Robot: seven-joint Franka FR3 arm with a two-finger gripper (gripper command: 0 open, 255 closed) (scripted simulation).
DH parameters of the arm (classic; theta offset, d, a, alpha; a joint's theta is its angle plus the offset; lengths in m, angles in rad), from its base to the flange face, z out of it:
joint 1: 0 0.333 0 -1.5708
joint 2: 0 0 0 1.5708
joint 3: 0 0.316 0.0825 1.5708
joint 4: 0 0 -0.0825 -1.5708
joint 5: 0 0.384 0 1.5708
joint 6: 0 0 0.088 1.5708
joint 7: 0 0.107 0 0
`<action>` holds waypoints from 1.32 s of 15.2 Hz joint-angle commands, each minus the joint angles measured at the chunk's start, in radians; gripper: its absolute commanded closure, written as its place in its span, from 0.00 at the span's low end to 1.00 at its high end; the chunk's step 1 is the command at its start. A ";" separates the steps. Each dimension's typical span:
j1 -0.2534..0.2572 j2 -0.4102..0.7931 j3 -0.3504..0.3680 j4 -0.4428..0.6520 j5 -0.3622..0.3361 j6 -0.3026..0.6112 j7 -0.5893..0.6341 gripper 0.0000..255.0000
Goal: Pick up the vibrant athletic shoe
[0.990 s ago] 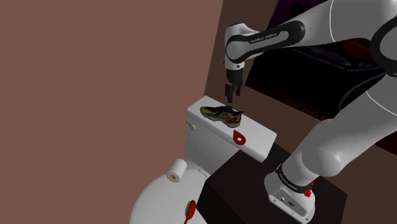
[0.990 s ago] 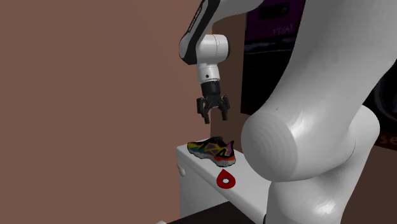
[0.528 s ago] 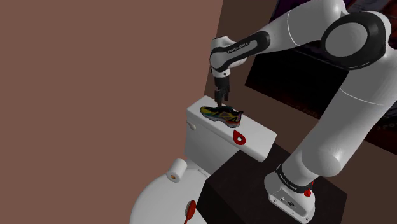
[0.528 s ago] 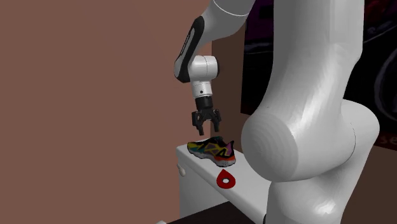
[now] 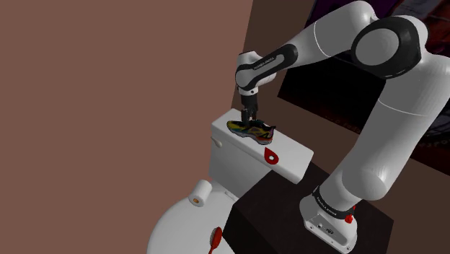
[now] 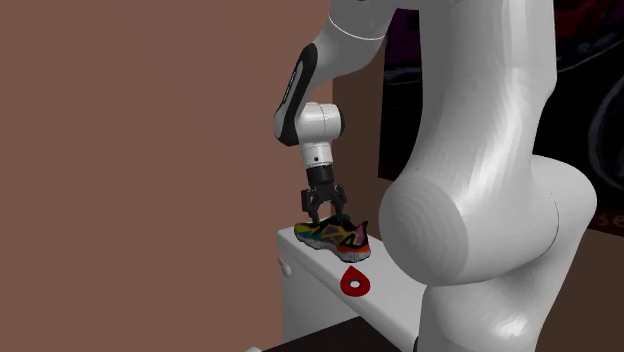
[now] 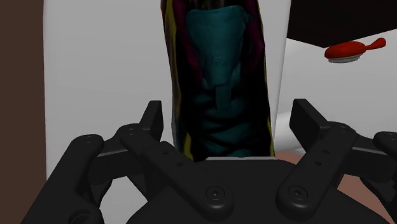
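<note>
The athletic shoe [image 5: 252,130], many-coloured with a grey-white sole and a teal tongue, lies on the white toilet tank lid [image 5: 291,157]. My black gripper [image 5: 248,117] hangs straight down right over the shoe's middle, fingertips at its upper. From the second exterior view the gripper [image 6: 322,212] reaches the shoe [image 6: 336,236] from above. In the wrist view the shoe [image 7: 219,76] runs lengthwise between the spread fingers; the gripper [image 7: 229,114] is open, with a small gap on each side of the shoe.
A red flat object [image 5: 270,155] lies on the tank lid near the shoe. A toilet roll [image 5: 198,193] and a red brush [image 5: 215,238] sit by the bowl below. A brown wall stands just behind the tank. The dark stand [image 5: 268,211] is beside the toilet.
The gripper has come down and towards the shoulder view's left, from well above the shoe's heel end to straddling its middle. The shoe has not moved.
</note>
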 commanded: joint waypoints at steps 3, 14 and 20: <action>-0.001 0.004 0.000 -0.003 0.000 0.007 -0.001 1.00; 0.001 -0.032 -0.001 0.013 -0.003 -0.044 0.001 1.00; 0.003 -0.079 -0.001 0.041 -0.008 -0.119 0.001 1.00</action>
